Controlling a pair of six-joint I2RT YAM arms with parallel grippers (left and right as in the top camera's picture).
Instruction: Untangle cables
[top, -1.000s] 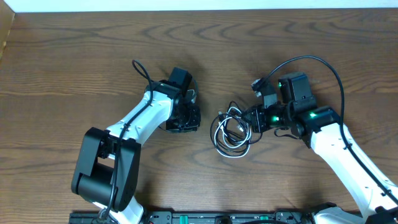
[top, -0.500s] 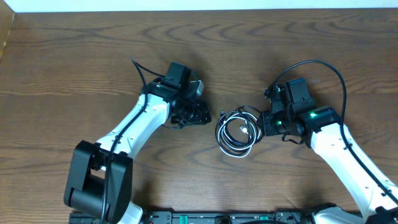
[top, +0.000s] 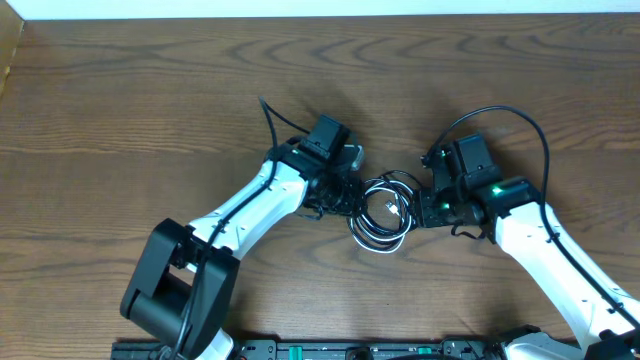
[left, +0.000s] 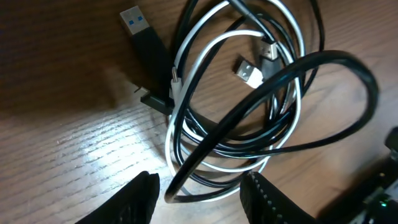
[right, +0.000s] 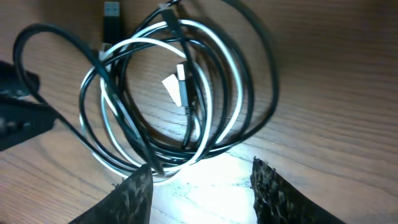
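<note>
Since a second ago, my left gripper (top: 338, 190) has advanced to the cables (top: 380, 215), fingers apart astride a black loop (left: 339, 58). They lie coiled on the table (top: 150, 100); right gripper (top: 424, 200), likewise spread, flanks the far edge, presumably for counter-pull.

Dark wood-grain table (top: 120, 100), pale strip (top: 300, 8) along its far edge.

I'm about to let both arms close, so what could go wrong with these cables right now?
The left gripper straddles several strands of the cables; closing may grab more than one and drag the whole coil. The white plug lies inside the loops and could snag as the right gripper pulls.
</note>
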